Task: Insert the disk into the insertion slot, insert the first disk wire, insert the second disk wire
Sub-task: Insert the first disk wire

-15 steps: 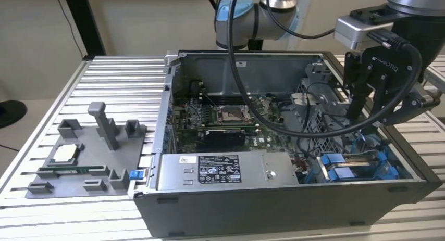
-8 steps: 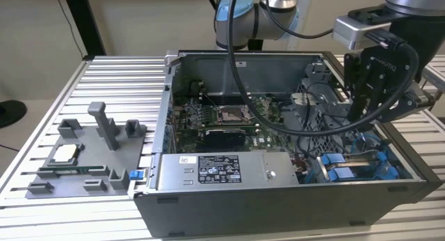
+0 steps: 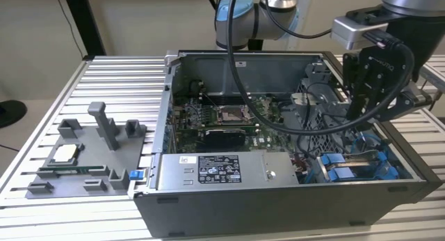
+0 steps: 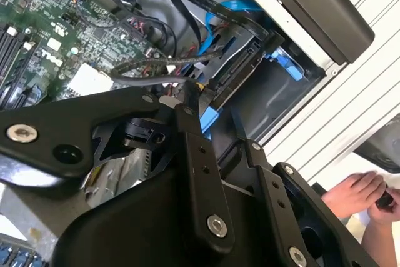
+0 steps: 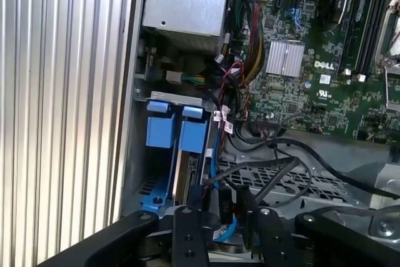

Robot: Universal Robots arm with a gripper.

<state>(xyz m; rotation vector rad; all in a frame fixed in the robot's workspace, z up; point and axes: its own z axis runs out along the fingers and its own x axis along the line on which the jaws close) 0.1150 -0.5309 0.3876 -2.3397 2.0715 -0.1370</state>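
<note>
The disk stands on edge in its blue carrier inside the insertion slot, at the case's corner on the exterior view's right. The disk's connector edge shows dark, with a blue flat wire looping above it. My gripper reaches down into the case right over the slot. In the first wrist view its fingers sit on either side of a black wire plug with blue beneath it, close against the disk's end. A thin black wire runs off from there.
The grey labelled power-supply box lies beside the slot, and a perforated grey cage and the motherboard lie further in. A grey fixture holding parts stands on the slatted table at the exterior view's left. A person's hand rests beyond the case wall.
</note>
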